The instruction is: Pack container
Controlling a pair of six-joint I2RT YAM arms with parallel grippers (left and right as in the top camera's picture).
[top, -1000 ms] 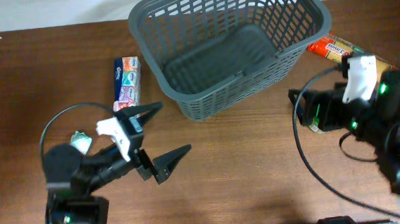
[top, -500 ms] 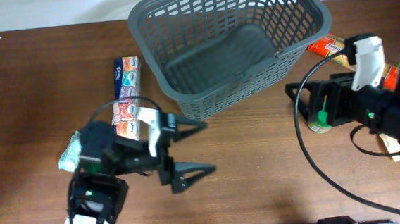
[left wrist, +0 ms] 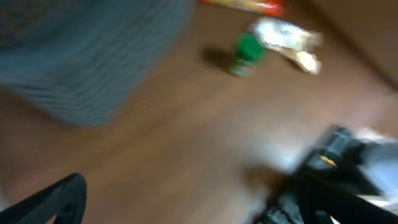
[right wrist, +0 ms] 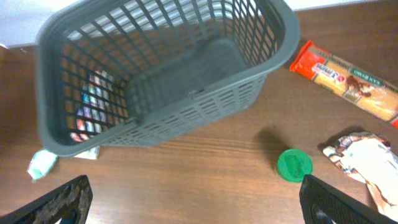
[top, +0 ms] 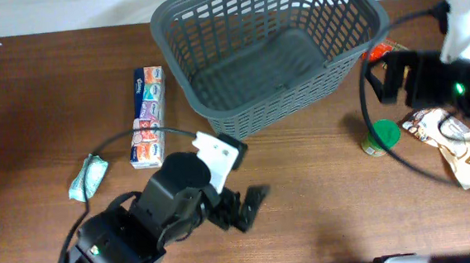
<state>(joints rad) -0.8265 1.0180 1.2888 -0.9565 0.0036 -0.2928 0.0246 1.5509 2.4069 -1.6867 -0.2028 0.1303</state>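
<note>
My left end effector (top: 247,209), fingers apart and empty, was in front of the grey shopping basket (top: 274,104). My right end effector (right wrist: 196,206), likewise apart, was to the basket's right. The basket stood upright on the counter (top: 322,192).

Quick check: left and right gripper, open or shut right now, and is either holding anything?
Left gripper: open, holding nothing.
Right gripper: open wide, holding nothing.
</note>
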